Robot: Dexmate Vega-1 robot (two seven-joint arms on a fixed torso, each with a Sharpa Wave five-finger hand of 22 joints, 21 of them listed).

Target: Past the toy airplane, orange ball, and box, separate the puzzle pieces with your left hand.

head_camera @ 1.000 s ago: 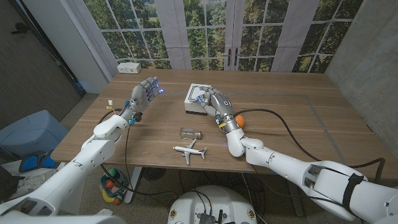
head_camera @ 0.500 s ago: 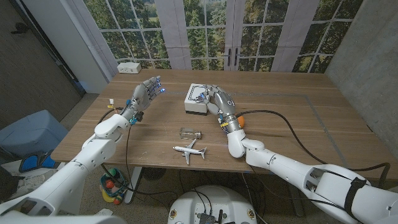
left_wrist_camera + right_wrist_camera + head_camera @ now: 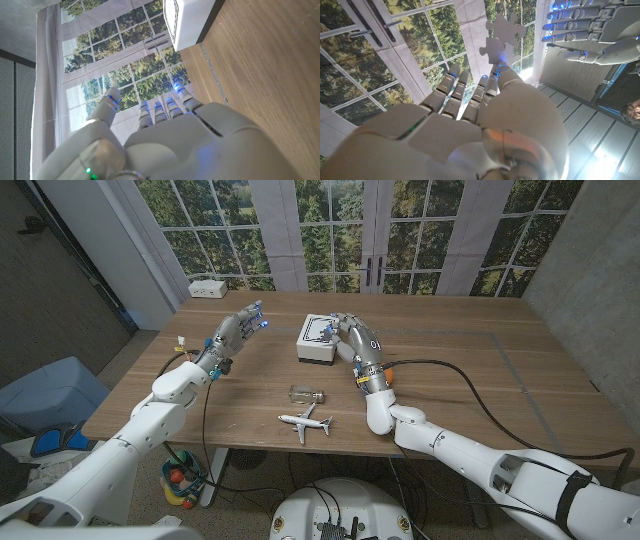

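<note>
Two joined grey puzzle pieces [image 3: 501,37] stand up from the fingertips of my right hand [image 3: 470,125], which pinches them. That right hand [image 3: 352,343] is raised over the near side of the white box [image 3: 317,340]. My left hand [image 3: 236,330] hovers left of the box with its fingers spread, holding nothing, and it faces the pieces a short way off [image 3: 585,22]. The toy airplane [image 3: 305,422] lies near the front edge. The orange ball [image 3: 389,366] peeks out behind my right wrist. The left wrist view has the box [image 3: 192,20] beyond my left hand [image 3: 165,145].
A small clear container [image 3: 305,394] lies just behind the airplane. A white power strip [image 3: 207,288] sits at the table's far left corner. A black cable [image 3: 470,395] runs across the table [image 3: 480,350] from my right arm. Windows stand behind the table.
My left hand has drifted slightly right toward the box. My right hand has shifted a little, covering more of the orange ball.
</note>
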